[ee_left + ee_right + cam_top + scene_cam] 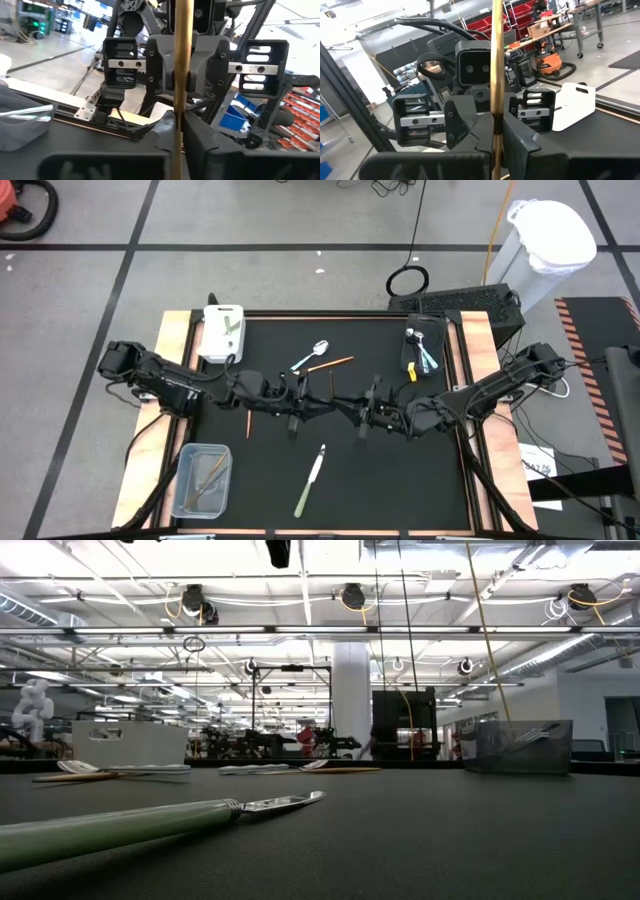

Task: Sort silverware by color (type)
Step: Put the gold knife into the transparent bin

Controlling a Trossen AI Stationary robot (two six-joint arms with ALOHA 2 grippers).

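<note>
green-handled knife (110,828) handle cut off at the low view's left edge, clear bin (200,478) contents too small to tell

The bench (440,480) has a black mat edged in pale wood and stands on a grey floor (80,290) crossed by dark tape lines. A white bin (548,242) with a liner stands past its far right corner, and a coiled cable (408,280) lies on the floor nearby. Beyond the bench the hall has a white pillar (351,690), bright ceiling lights, pipes overhead, red storage bins (520,12) and an orange vacuum (554,64).
</note>
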